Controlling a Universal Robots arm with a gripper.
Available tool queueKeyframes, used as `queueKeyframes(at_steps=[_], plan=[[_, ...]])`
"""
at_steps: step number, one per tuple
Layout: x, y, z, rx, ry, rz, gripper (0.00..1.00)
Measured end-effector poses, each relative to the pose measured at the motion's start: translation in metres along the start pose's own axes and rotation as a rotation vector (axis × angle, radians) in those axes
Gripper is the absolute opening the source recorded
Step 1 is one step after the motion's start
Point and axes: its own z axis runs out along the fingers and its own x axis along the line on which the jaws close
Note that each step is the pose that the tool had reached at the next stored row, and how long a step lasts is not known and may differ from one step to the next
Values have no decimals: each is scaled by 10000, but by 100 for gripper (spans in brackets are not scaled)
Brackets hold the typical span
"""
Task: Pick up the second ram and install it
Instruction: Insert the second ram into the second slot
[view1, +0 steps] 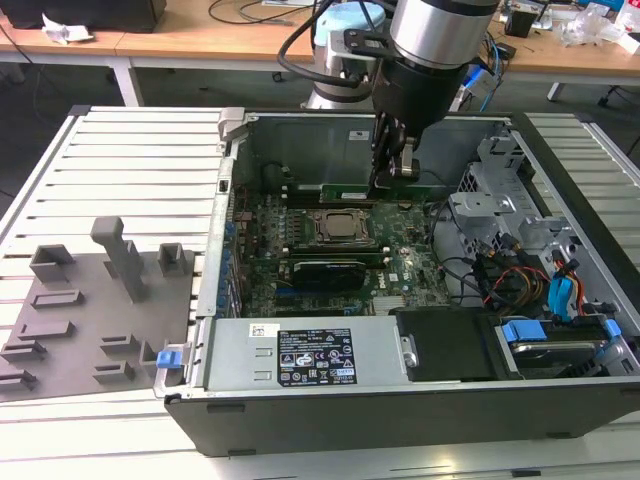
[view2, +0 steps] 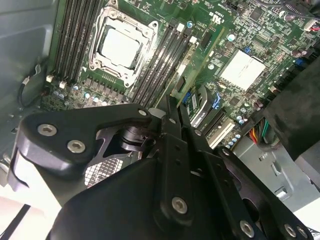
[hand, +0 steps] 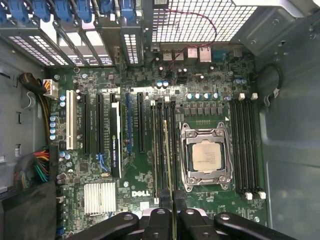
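Observation:
The second ram (view1: 345, 189) is a long thin green stick, held level inside the open computer case (view1: 400, 400) over the back of the motherboard (view1: 400, 265). My gripper (view1: 392, 178) is shut on it from above. The ram (hand: 169, 150) (view2: 202, 52) shows edge-on in the first wrist view and with its green face at a slant in the second, running out from between the fingertips of the gripper (hand: 172, 207) (view2: 173, 107). It lies along the black memory slots (hand: 160, 150) beside the processor socket (hand: 206, 154). I cannot tell whether it touches a slot.
A graphics card (view1: 325, 270) stands in front of the socket. Drive cage (view1: 520, 215) and coloured cables (view1: 520, 275) crowd the exterior view's right. A gray fixture plate with blocks (view1: 100, 300) lies outside the case at the exterior view's left. More slots (hand: 245, 150) flank the socket's other side.

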Motion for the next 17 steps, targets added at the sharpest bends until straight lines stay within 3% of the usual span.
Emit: queueKeyframes(at_steps=[4,9,13,17], plan=[[3,21,39,0,-1,-1,14],[10,9,178,0,0,0,14],[12,5,221,0,4,0,14],[16,-4,311,0,3,0,14]])
